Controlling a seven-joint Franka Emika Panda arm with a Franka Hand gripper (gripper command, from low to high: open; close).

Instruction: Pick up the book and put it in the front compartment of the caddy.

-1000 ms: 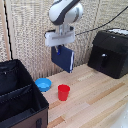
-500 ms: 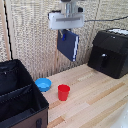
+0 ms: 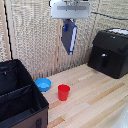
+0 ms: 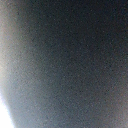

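A: Book (image 3: 70, 36), thin dark navy-blue hardcover with pale page edges. Location: in the air, well above the pale wooden counter (image 3: 95, 95), hanging tilted from the tool (image 3: 68, 22), and higher than it was a second ago.

B: Tool condition?

A: Closed on the book's upper end, fingers pinching the cover. The wrist view gives only a dark blurred surface, most likely the book right against the lens; nothing more can be read there.

B: Caddy?

A: Large black soft-sided fabric box with dividers (image 3: 20, 95), on the counter, below the book and well off toward the exterior view's left. Nothing visible in its sections from here.

B: Other items near the caddy?

A: Small blue bowl (image 3: 43, 84) just beside the caddy; red plastic cup (image 3: 63, 92) a little farther from it; black hard-shelled boxy machine (image 3: 110, 52) well apart, on the far side of the cup.

B: Meaning of the change?

A: Lift looks done: the book now clears cup and bowl. Remaining, by my judgement: carry it across to the caddy, lower it into the front compartment, release.
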